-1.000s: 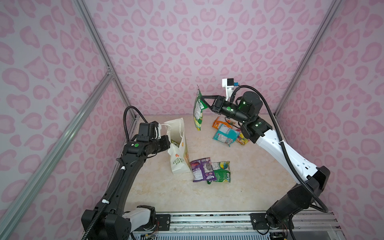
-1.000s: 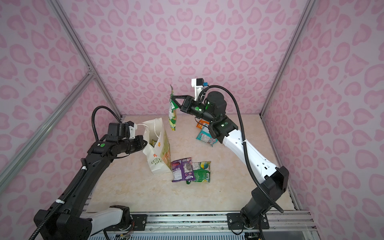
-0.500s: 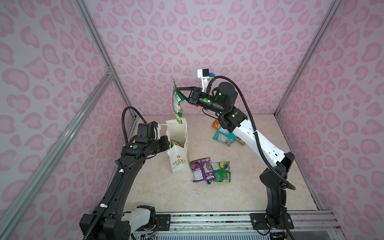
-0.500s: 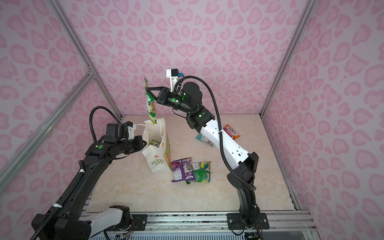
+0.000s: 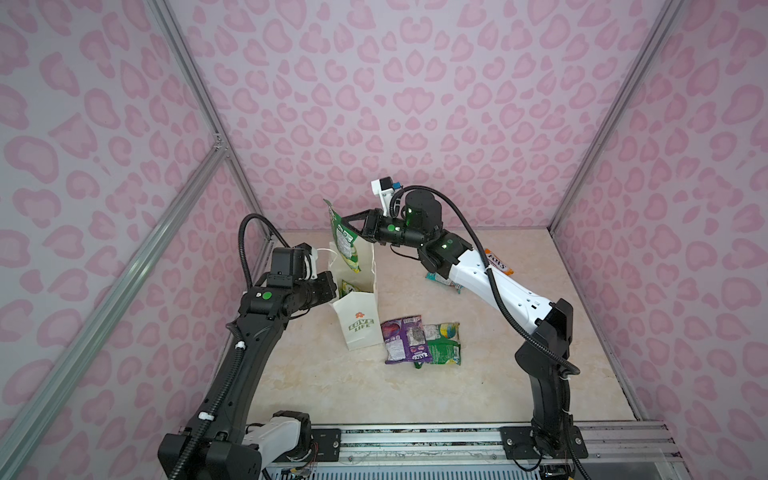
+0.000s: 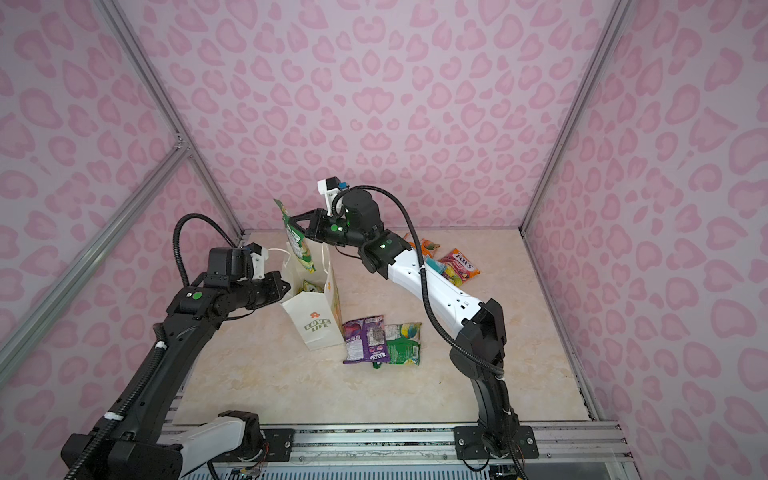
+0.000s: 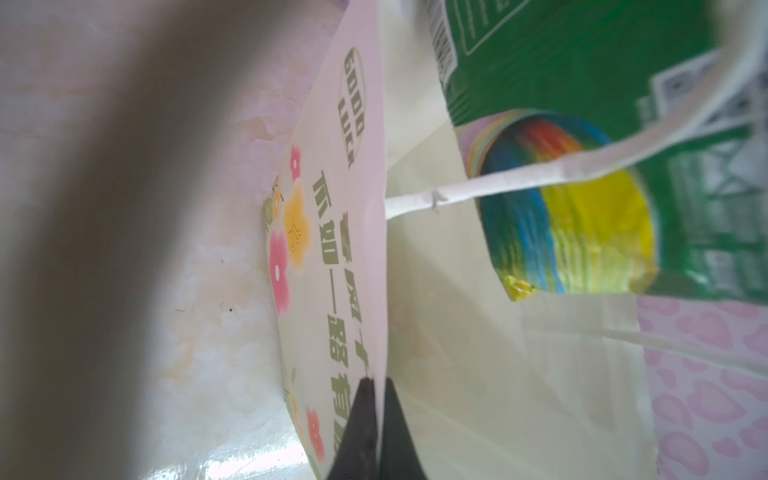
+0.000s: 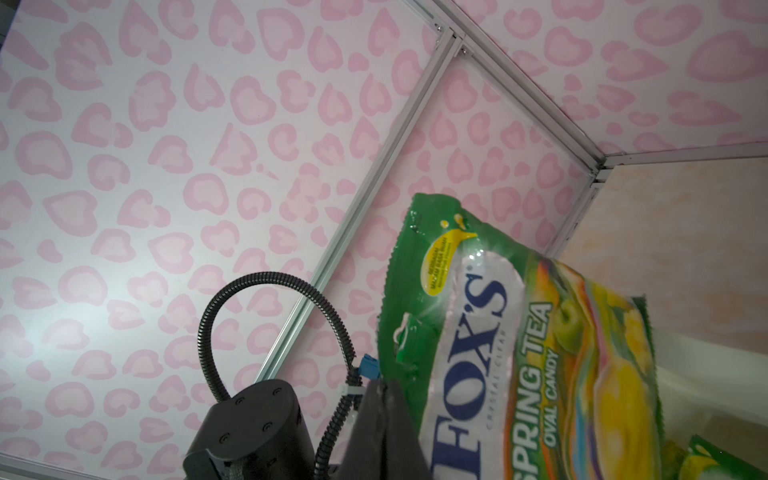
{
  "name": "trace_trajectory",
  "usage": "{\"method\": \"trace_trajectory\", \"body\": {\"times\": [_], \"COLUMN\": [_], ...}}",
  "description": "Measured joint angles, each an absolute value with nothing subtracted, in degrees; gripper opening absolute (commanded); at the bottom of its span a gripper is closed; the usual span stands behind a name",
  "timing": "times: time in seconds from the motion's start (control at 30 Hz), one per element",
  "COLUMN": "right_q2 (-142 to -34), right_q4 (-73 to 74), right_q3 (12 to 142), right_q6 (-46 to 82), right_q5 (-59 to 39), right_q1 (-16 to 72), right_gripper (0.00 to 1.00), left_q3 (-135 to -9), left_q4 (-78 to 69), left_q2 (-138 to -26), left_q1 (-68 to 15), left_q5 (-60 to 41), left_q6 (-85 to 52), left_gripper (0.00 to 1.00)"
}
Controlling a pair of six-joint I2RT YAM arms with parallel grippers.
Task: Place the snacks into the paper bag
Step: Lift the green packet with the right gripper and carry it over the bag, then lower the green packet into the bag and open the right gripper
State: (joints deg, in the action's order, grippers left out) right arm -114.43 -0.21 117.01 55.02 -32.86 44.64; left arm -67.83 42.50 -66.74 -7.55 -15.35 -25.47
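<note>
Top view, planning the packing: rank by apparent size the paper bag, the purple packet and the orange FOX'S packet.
1. paper bag
2. purple packet
3. orange FOX'S packet, farther from the camera, so unsure

Green packet (image 5: 344,241) upright at mouth of open paper bag (image 5: 353,338); purple packet (image 5: 402,338) flat beside it

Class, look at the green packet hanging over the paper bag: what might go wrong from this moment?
1. The green packet hangs tall and tilted from the right fingers; released now, it may catch the rim of the paper bag rather than drop in.
2. A white cord handle crosses the mouth near the packet and could snag it.
3. The left fingers pinch one wall of the bag at its rim; a downward push might crumple or tip it.
</note>
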Motion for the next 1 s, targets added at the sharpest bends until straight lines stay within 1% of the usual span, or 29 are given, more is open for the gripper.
{"method": "trace_trajectory", "body": {"times": [0.33,1.0], "right_q2": [-108.73,-105.47], "right_q4": [1.45,-0.47], "right_q3": [106.69,107.02], "right_q6": [53.06,50.06], "right_q5": [-30.35,-29.3], "right_q1": [44.73,47.51], "right_gripper": [0.0,0.0], "left_q3": [-67.75,-67.75], "left_q4": [42.85,42.78], "left_q2": [-66.78,-67.26], "left_q1": [-7.38,-7.07], "left_q5": [-15.18,-15.44], "left_q6": [-25.47,-25.47], "left_gripper": [0.04,0.04]}}
